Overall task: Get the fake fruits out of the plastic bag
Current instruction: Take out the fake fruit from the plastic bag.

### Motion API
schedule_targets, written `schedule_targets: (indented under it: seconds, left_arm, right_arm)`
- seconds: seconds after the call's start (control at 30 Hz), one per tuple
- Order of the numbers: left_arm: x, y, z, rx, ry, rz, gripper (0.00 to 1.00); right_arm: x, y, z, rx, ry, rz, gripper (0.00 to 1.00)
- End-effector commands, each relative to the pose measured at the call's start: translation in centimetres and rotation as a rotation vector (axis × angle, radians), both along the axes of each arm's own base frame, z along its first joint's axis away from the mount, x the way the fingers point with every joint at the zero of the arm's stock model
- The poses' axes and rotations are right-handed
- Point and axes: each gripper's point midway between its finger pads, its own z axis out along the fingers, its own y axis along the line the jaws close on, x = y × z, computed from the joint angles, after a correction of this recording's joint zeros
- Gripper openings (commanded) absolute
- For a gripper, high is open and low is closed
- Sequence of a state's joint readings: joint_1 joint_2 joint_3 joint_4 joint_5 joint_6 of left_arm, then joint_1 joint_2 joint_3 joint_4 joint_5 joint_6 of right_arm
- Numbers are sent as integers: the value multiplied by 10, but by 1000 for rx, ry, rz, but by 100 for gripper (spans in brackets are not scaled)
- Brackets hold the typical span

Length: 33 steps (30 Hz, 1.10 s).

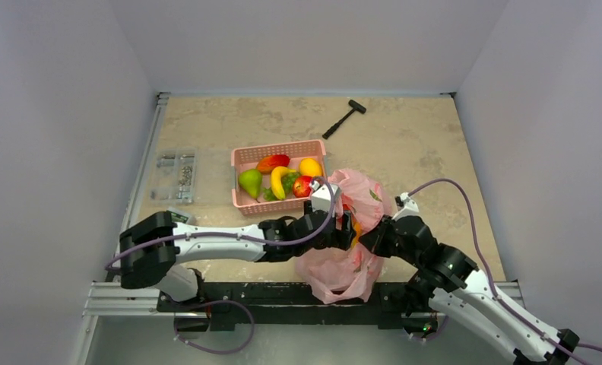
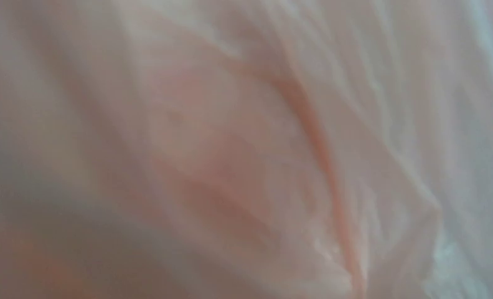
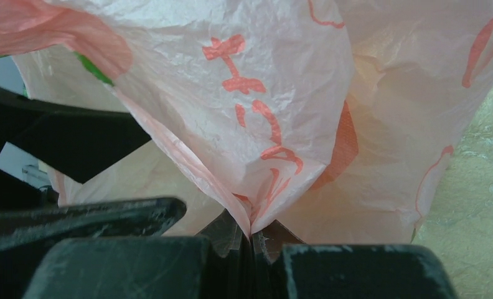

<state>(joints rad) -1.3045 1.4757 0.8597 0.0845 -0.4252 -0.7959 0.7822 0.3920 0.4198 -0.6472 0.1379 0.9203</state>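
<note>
**Findings.** The plastic bag point(image 1: 353, 268) is found at lower centre of the top view, slumped on the tabletop point(image 1: 435, 152) just right of and below the pink basket point(image 1: 279, 147), between the two arms. The right pincer point(image 3: 251, 240) is seen clamped together on a narrow pinched fold of bag film at bottom centre of the right wrist view. The left pincer point(image 1: 346, 228) is pressed against or into the bag. Its wrist view is filled with blurred pink film, but its fingers are apart. A banana point(image 1: 278, 182), a red apple point(image 1: 303, 186) and an orange-yellow oval fruit point(image 1: 310, 166) are noted in the basket beside a green pear point(image 1: 250, 182). An orange patch point(image 3: 345, 140) shows through the film right of centre in the right wrist view; whether it is fruit or print cannot be confirmed.

**Assessment.** The step in hand is judged to be a reach inside the bag while the film is held.

**Recommendations.**
- The right hold should be firm and slightly raised, so that the film is drawn taut away from the left fingers.
- The left pincer should be closed only on a fruit, across its middle, since glossy plastic is likely to slip.
- Film trapped with the fruit is judged the main risk
</note>
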Motion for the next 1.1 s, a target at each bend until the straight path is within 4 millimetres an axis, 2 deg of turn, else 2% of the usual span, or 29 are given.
schedule_targets:
  seconds: [0.0,0.07,0.27,0.43,0.57,0.67,0.73,0.83,0.9,0.97,1.07]
  left_arm:
    - [30,-5,-5,5,130,135,80]
    - [38,-12,-4,13,147,160,79]
    - [54,-10,-22,84,156,270,79]
    - [64,-18,-43,116,151,313,80]
    - [80,-25,-63,121,115,349,86]
    - [91,-32,-77,149,100,353,86]
    - [97,-36,-82,166,72,352,82]
    - [104,-38,-85,179,32,345,69]
    - [106,-40,-84,178,25,323,64]
    - [109,-49,-77,150,6,286,60]
    - [108,-53,-66,146,-18,240,48]
  right_arm:
    - [11,8,10,15,-50,12,0]
    - [11,9,11,19,-50,13,0]
    - [12,8,16,27,-67,5,0]
    - [10,6,20,40,-74,3,0]
    - [8,4,20,45,-74,-2,0]
    - [8,3,21,49,-77,-8,0]
    - [8,1,21,51,-75,-17,0]
    - [8,0,18,50,-72,-27,0]
    - [8,0,17,49,-66,-31,0]
    - [8,0,15,46,-61,-33,0]
    - [9,-2,15,43,-56,-50,0]
